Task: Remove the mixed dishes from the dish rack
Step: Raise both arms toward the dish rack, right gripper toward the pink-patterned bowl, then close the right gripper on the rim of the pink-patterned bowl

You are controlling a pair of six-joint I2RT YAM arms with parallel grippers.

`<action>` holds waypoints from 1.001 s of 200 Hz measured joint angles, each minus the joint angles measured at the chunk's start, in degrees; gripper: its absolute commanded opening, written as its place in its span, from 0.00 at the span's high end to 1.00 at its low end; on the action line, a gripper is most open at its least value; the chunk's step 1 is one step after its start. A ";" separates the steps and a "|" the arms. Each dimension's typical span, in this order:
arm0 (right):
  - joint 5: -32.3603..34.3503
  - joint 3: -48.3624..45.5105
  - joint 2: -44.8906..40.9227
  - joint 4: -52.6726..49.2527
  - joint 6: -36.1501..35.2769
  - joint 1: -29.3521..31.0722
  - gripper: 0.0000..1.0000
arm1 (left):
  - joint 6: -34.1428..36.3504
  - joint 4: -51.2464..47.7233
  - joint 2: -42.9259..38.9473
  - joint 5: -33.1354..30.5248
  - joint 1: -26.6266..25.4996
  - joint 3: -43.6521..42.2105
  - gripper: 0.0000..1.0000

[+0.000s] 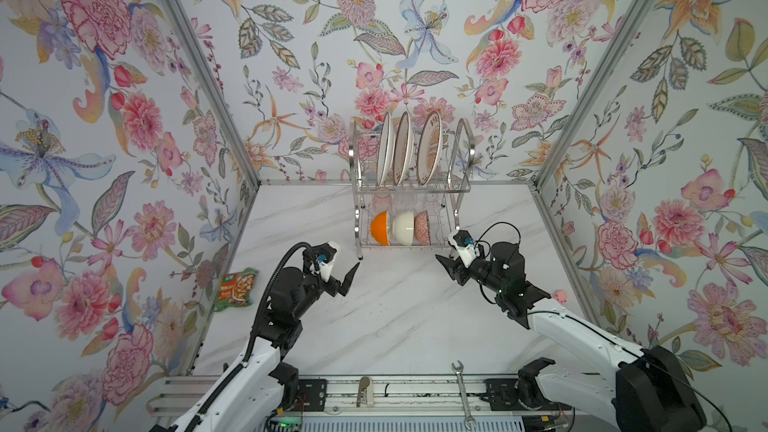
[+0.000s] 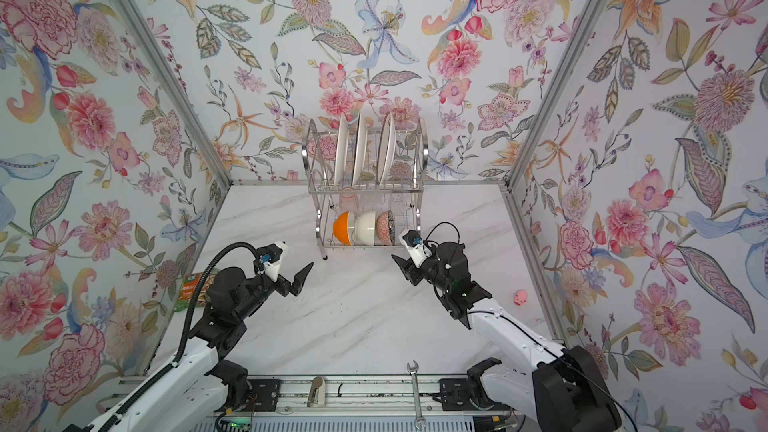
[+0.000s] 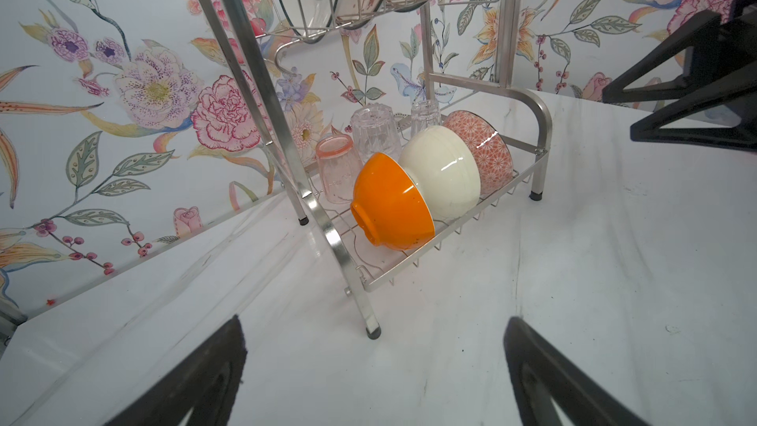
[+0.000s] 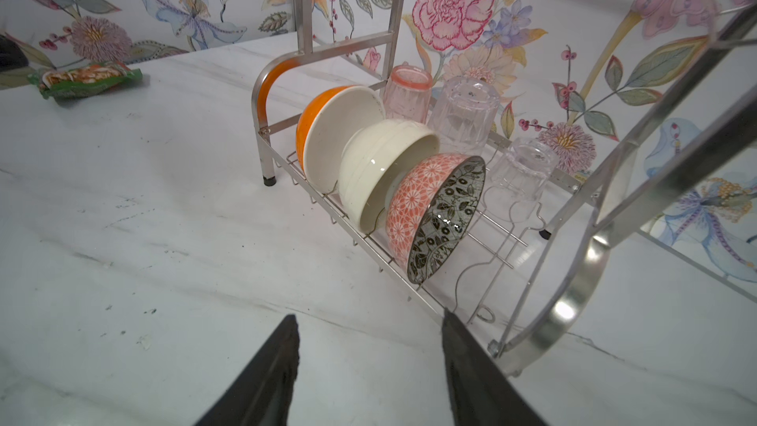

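Observation:
The dish rack (image 1: 415, 189) (image 2: 365, 191) stands at the back of the marble table. Three white plates (image 1: 403, 147) stand upright on its upper tier. On the lower tier an orange bowl (image 3: 389, 206), a cream bowl (image 3: 442, 170) and a red-patterned bowl (image 4: 413, 206) lean on their sides. Behind them a pink tumbler (image 3: 336, 170) and two clear tumblers (image 4: 465, 112) stand upside down. My left gripper (image 1: 351, 274) (image 3: 375, 321) is wide open before the rack's front left foot. My right gripper (image 1: 444, 265) (image 4: 369, 315) is open but narrower, empty, at the rack's front right corner.
A green-orange snack packet (image 1: 237, 288) lies by the left wall. A steel wrench (image 1: 463, 392) and a metal handle (image 1: 364, 390) rest on the front rail. A small pink toy (image 2: 520, 297) sits by the right wall. Floral walls close in three sides.

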 measured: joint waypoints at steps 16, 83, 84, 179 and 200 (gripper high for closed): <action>-1.22 1.16 3.76 2.08 -0.50 -0.24 0.46 | 0.00 0.42 0.57 0.02 -0.48 0.02 0.01; -5.70 7.30 17.00 8.31 -0.74 -4.00 0.52 | -0.20 2.08 3.87 0.07 -1.51 0.66 0.01; -5.77 7.41 17.20 8.44 -0.76 -4.04 0.52 | -0.20 2.10 3.91 0.07 -1.53 0.68 0.01; -12.37 14.01 27.65 11.54 -0.46 -5.49 0.54 | -0.20 2.29 5.53 0.26 -2.69 2.10 0.01; -13.25 14.27 29.16 12.68 0.28 -5.70 0.55 | -0.20 2.25 5.75 0.24 -2.84 2.23 0.01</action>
